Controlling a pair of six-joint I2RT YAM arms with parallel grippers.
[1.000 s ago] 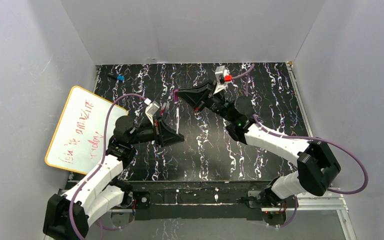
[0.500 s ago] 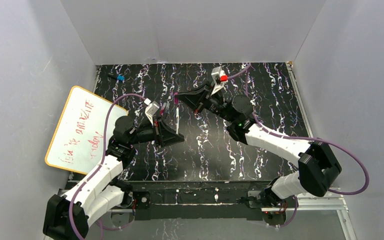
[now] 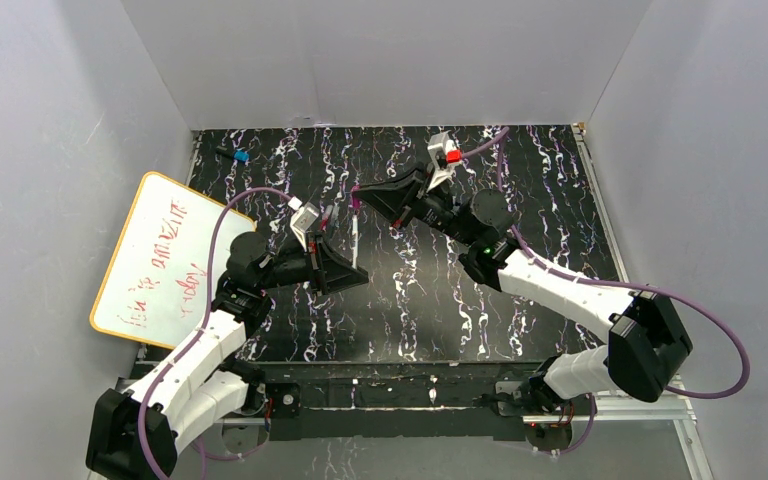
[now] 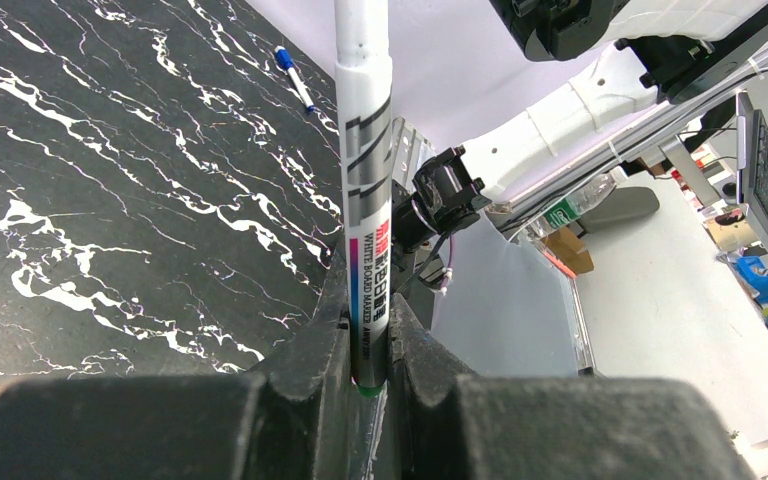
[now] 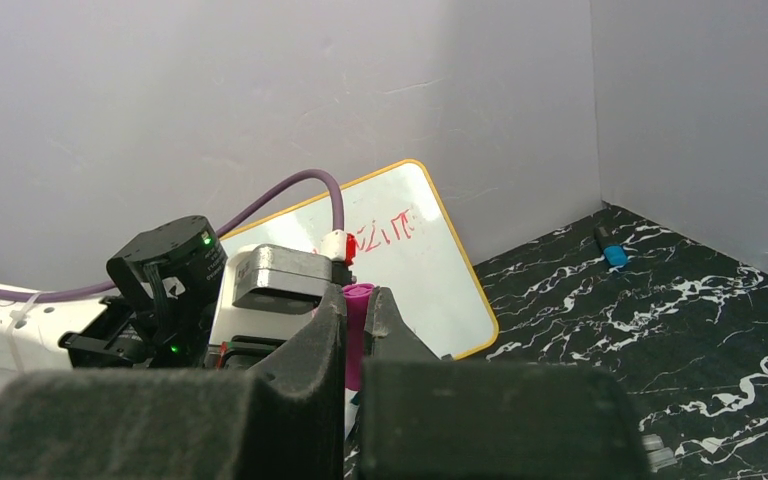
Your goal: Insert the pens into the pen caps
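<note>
Left gripper (image 4: 368,315) is pinching the white pen (image 4: 365,150), and right gripper (image 5: 358,305) is pinching the magenta cap (image 5: 357,297) just past its far end.

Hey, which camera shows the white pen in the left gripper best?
The left wrist view: the white pen stands close up, clamped in the left gripper, label readable. The top view shows only a thin pale stick. The right wrist view shows no clear part of it.
</note>
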